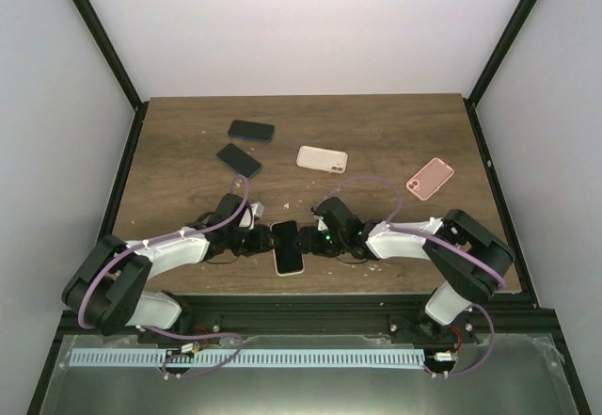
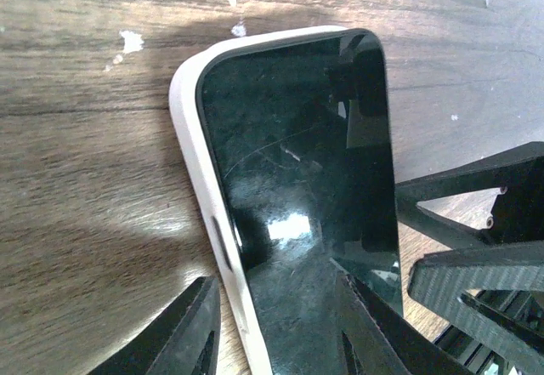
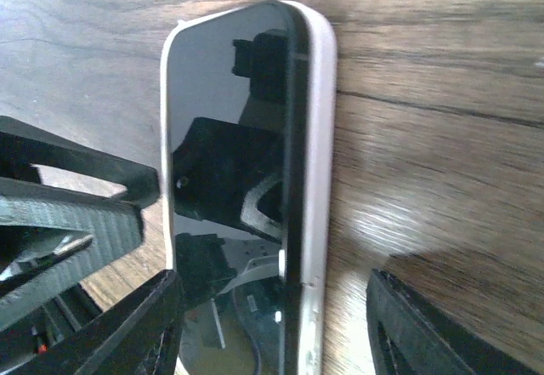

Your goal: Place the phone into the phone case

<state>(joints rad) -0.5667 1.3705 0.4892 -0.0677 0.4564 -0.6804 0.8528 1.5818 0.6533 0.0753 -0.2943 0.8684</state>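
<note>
The phone (image 1: pixel 288 247) lay screen up near the front edge of the table (image 1: pixel 376 133), midway between the two arms, sitting inside the white case (image 2: pixel 191 128). The case's lip wrapped the rounded corner and one long side. Along the other long side I couldn't tell whether the phone was fully seated.

The left gripper (image 2: pixel 276 307) was part-closed over the phone's nearer long side, one finger outside the case's side and the other over the screen. To my eye it was pinning phone and case so they wouldn't skate on the wood. The right gripper (image 3: pixel 272 307) straddled the same phone from the other side, but its jaws stood well open and held nothing, with bare table showing between one finger and the case. I took that for a release after pressing, or room for a fresh pinch.

The phone's long axis ran from the near edge toward the back wall, slightly skewed, crosswise to both arms. Which end was the top, I couldn't say. A cream case (image 1: pixel 322 158) and a pink case (image 1: pixel 430 178) lay well apart, farther back.
</note>
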